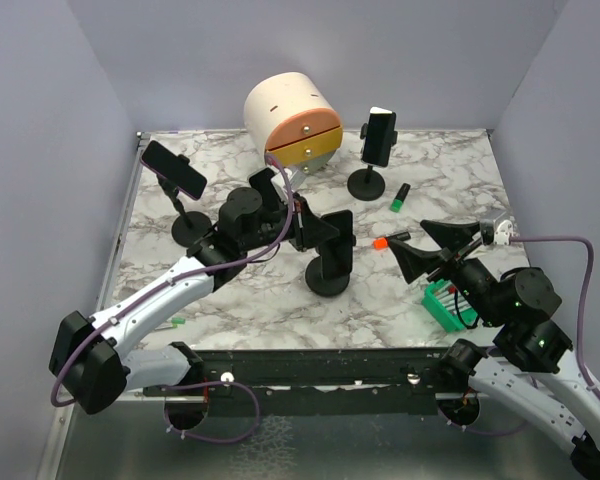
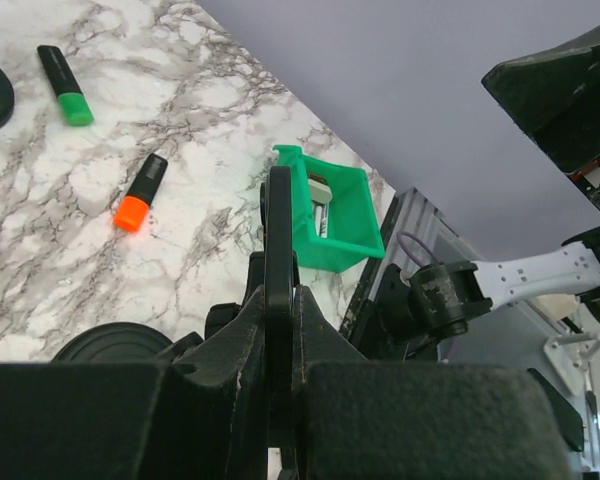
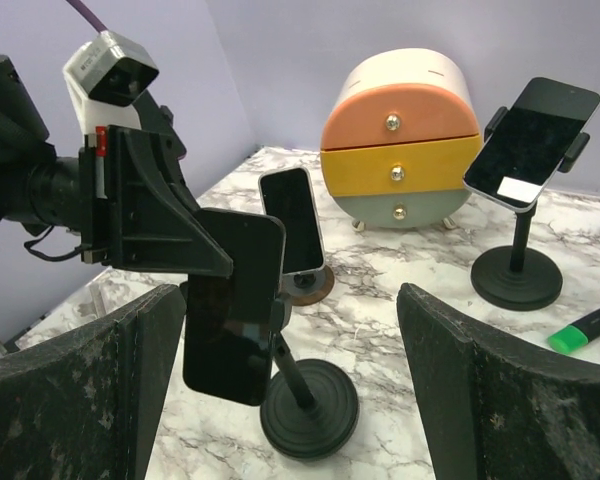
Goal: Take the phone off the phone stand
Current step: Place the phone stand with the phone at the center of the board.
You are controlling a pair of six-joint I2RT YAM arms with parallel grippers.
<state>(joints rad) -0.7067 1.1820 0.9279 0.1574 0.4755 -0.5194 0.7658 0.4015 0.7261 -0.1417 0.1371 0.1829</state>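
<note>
A black phone (image 1: 337,232) sits in the clamp of the middle phone stand (image 1: 328,276), upright and tilted a little. My left gripper (image 1: 323,231) is shut on the phone's side. In the left wrist view both fingers (image 2: 225,345) press the edge-on phone (image 2: 278,225). The right wrist view shows the phone (image 3: 233,305) on the stand's base (image 3: 310,397), with the left gripper's finger (image 3: 160,215) on it. My right gripper (image 1: 410,236) is open and empty, to the right of the stand and facing it (image 3: 290,300).
Three other stands hold phones, at the left (image 1: 175,168), back right (image 1: 380,135) and behind my left gripper. A round drawer unit (image 1: 292,118) stands at the back. An orange highlighter (image 1: 380,243), a green highlighter (image 1: 401,197) and a green bin (image 1: 445,303) lie to the right.
</note>
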